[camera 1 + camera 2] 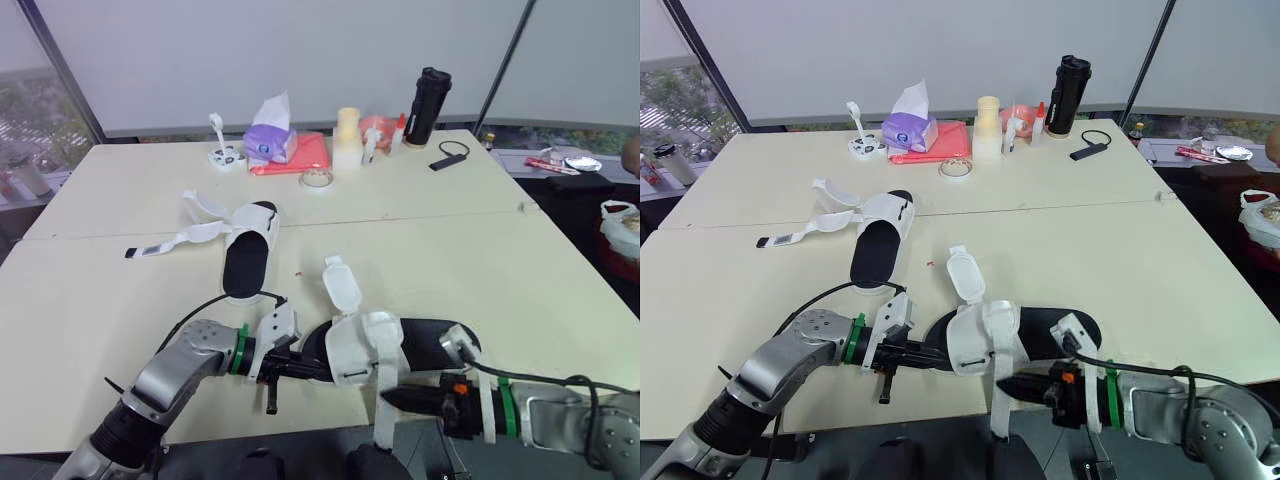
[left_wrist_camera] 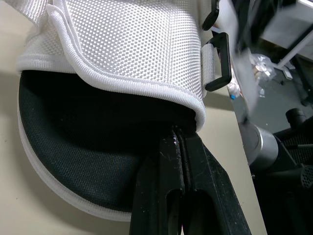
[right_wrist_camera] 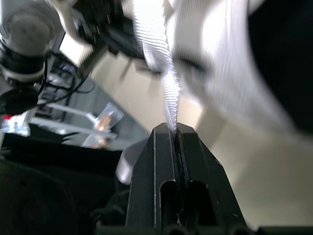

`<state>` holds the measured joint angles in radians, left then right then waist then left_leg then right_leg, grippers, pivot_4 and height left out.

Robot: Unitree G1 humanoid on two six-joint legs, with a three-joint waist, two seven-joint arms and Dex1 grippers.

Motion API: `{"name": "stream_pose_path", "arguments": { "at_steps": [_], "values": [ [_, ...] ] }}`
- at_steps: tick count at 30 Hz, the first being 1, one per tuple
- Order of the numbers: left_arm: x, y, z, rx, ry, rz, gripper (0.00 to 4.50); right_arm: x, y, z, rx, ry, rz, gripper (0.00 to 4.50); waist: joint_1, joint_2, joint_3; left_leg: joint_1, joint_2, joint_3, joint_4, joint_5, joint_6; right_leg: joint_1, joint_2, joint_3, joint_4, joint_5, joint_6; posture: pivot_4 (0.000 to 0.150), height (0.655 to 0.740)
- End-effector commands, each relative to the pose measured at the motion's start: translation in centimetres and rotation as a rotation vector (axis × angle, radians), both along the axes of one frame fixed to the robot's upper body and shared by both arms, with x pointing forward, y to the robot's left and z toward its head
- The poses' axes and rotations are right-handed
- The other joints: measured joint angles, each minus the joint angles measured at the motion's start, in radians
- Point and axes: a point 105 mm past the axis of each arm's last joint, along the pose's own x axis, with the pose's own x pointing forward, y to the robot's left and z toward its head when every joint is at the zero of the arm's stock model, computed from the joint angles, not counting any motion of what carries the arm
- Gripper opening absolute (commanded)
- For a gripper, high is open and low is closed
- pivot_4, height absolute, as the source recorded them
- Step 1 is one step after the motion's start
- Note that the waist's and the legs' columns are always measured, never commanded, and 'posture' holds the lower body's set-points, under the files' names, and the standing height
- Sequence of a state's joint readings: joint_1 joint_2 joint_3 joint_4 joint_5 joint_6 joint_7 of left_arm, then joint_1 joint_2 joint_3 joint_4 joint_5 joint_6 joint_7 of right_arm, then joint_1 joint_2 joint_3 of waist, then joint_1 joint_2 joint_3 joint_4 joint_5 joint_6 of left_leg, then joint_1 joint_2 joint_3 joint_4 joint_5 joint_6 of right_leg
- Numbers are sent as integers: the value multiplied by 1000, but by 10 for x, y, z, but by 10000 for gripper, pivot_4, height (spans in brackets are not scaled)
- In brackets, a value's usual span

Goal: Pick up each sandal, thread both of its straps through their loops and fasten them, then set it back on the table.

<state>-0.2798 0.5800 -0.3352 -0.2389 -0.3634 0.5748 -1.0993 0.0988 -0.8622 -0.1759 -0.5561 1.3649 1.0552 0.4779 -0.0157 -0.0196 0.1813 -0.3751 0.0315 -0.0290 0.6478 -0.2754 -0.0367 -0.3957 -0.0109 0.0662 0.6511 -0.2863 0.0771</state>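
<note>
The near sandal (image 1: 425, 345), with a black sole and white mesh upper, lies at the table's front edge. My left gripper (image 1: 318, 368) is shut on the edge of its sole (image 2: 98, 161), just under the mesh upper (image 2: 132, 44). My right gripper (image 1: 386, 398) is shut on the sandal's white strap (image 3: 159, 58), which hangs down over the table edge. Another strap flap (image 1: 340, 285) stands up loose. The second sandal (image 1: 250, 255) lies farther back on the left, its straps (image 1: 185, 238) spread open on the table.
Along the far edge of the table (image 1: 560, 270) stand a tissue box (image 1: 270, 140), a red cloth (image 1: 308, 155), a tape roll (image 1: 316, 179), a cream bottle (image 1: 347, 140), a black flask (image 1: 428, 105) and a small black device (image 1: 450, 155). A seam crosses the tabletop.
</note>
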Motion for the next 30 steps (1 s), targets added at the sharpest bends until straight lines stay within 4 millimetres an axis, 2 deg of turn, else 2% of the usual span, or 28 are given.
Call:
{"name": "stream_pose_path", "arguments": {
  "at_steps": [1,5,9,12,17,21,26,30],
  "values": [
    [3,9,-4,27,5,47,0,9,-4,43,84,-108,-9,527,0,0,0,0,0,0,0,0,0,0,0,0,0,0,0,1500,7400],
    [1,6,-7,27,12,33,0,19,-6,65,110,-137,10,527,1,0,0,0,0,0,0,0,0,0,0,0,0,0,0,1500,7400],
    [2,4,-8,28,7,29,0,34,-3,74,138,-136,27,527,0,0,0,0,0,1,0,0,0,0,0,0,0,0,-1,1500,7400],
    [4,4,-8,29,1,32,0,45,-1,72,160,-97,52,527,1,0,0,-1,0,1,0,0,0,-1,0,1,0,0,-1,1500,7400],
    [3,5,-9,37,-4,39,0,53,3,74,218,-14,112,527,1,0,0,-1,0,1,0,0,0,-1,-1,1,0,0,-1,1500,7400],
    [2,7,-8,37,-9,58,0,61,-3,61,139,-1,105,527,2,0,0,-1,0,1,0,0,1,-2,-1,1,0,0,0,1500,7400],
    [0,6,-8,35,-10,63,0,73,-10,60,162,4,78,527,1,0,0,-1,0,1,0,0,1,-2,-1,1,0,0,-1,1500,7400],
    [0,6,-8,34,-11,69,0,79,-11,77,267,13,80,527,1,0,0,-1,0,1,0,0,1,-2,-1,1,0,0,0,1500,7400]
  ]
}}
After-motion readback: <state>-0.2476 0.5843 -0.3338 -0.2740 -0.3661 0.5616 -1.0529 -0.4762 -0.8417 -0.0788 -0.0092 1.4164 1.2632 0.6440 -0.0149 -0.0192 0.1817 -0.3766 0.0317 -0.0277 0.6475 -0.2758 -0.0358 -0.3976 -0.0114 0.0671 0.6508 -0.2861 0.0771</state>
